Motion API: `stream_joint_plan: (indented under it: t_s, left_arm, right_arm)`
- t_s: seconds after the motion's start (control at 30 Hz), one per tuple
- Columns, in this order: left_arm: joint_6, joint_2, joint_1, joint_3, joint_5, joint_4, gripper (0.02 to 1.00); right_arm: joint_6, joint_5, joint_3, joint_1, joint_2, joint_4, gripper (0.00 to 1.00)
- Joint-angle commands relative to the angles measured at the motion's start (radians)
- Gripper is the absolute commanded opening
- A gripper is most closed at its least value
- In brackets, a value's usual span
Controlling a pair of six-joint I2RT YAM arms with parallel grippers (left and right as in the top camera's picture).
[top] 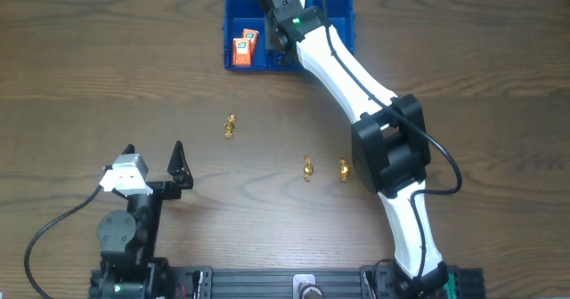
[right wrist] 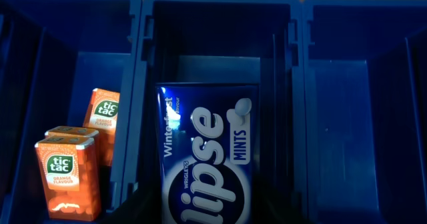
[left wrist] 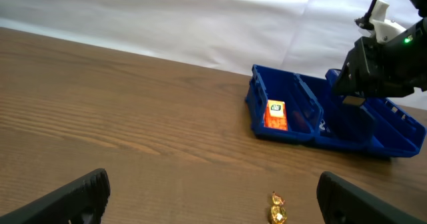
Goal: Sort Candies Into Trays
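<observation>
**Blue mint box pinched at the tray's middle slot**

Right gripper (right wrist: pixel 209 214): jaws pressed against the two long sides of a blue mint box (right wrist: pixel 207 151). The box runs lengthwise away from the wrist, printed face up. From above, this gripper (top: pixel 274 28) sits at the far end of the table, over the tray.

Mint box lines up with the middle compartment of the blue tray (right wrist: pixel 141 84), with divider walls on both sides of it. Whether its underside touches the compartment floor, I cannot tell.

Next compartment over, toward the left arm's side, holds orange candy boxes (right wrist: pixel 67 177). One stands nearest the wrist, with others just behind it, close together. The top view shows them (top: pixel 242 52) in the leftmost slot of the tray (top: pixel 338 34).

Left wrist view shows the tray (left wrist: pixel 287 134) ahead, with one orange box (left wrist: pixel 275 115) upright in the end compartment. The right arm's dark wrist hangs over the slots beyond it.

Wooden table (top: pixel 89 68), nearer the arm bases: three gold-wrapped candies (top: pixel 231 125) lie loose. One is alone toward the left. The other two (top: pixel 308 168) (top: pixel 344 168) lie side by side near the right arm's elbow, all well apart from the tray.

Left gripper (top: pixel 153 149): spread wide, nothing between the fingers (left wrist: pixel 73 194). It is low near its own base, at the table's near left. One gold candy (left wrist: pixel 277 211) lies ahead of it, between it and the tray.
</observation>
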Motion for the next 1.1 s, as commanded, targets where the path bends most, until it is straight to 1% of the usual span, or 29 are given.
stream_joint_plan:
  t_s: [0.03, 0.1, 0.13, 0.2, 0.27, 0.4, 0.43, 0.6, 0.7, 0.77, 0.83, 0.87, 0.97, 1.1]
  left_arm:
    - [0.017, -0.005, 0.007, -0.016, -0.006, -0.042, 0.998]
    - [0.017, -0.005, 0.007, -0.016, -0.006, -0.042, 0.998]
    - [0.017, -0.005, 0.007, -0.016, -0.006, -0.042, 0.998]
    - [0.017, -0.005, 0.007, -0.016, -0.006, -0.042, 0.996]
    - [0.017, -0.005, 0.007, -0.016, -0.006, -0.042, 0.996]
    - [0.017, -0.005, 0.007, -0.016, -0.006, -0.042, 0.996]
    - [0.017, -0.005, 0.007, -0.016, -0.006, -0.042, 0.998]
    - [0.017, -0.005, 0.007, -0.016, -0.006, -0.042, 0.998]
    - [0.017, -0.005, 0.007, -0.016, -0.006, -0.042, 0.998]
    - [0.017, -0.005, 0.007, -0.016, -0.006, -0.042, 0.998]
    - [0.017, -0.005, 0.007, -0.016, -0.006, -0.042, 0.998]
    - [0.017, -0.005, 0.007, -0.016, -0.006, -0.042, 0.998]
    - [0.017, -0.005, 0.007, -0.016, -0.006, -0.042, 0.998]
    - [0.017, -0.005, 0.007, -0.016, -0.006, -0.042, 0.998]
  right_arm:
    - [-0.006, 0.006, 0.022, -0.007, -0.002, 0.016, 0.57]
    - [-0.006, 0.005, 0.022, -0.007, -0.002, 0.027, 0.682]
    - [-0.007, -0.01, 0.022, -0.006, -0.002, 0.035, 0.702]
    - [-0.007, -0.027, 0.022, -0.006, -0.002, 0.035, 0.713]
    - [-0.007, -0.026, 0.023, 0.001, -0.017, 0.019, 0.715]
    - [-0.007, 0.019, 0.022, 0.069, -0.119, -0.053, 0.728]
    - [-0.006, 0.018, 0.022, 0.089, -0.142, -0.075, 0.728]
    - [0.109, 0.015, 0.022, 0.233, -0.209, -0.23, 0.728]
    - [0.192, 0.007, -0.019, 0.289, -0.192, -0.265, 0.728]
    - [0.249, 0.005, -0.053, 0.314, -0.164, -0.263, 0.728]
    - [0.292, -0.013, -0.067, 0.336, -0.107, -0.259, 0.724]
    - [0.296, -0.026, -0.067, 0.346, -0.08, -0.254, 0.724]
    - [0.361, -0.048, -0.067, 0.375, 0.01, -0.251, 0.72]
    - [0.399, -0.083, -0.067, 0.385, 0.074, -0.243, 0.711]
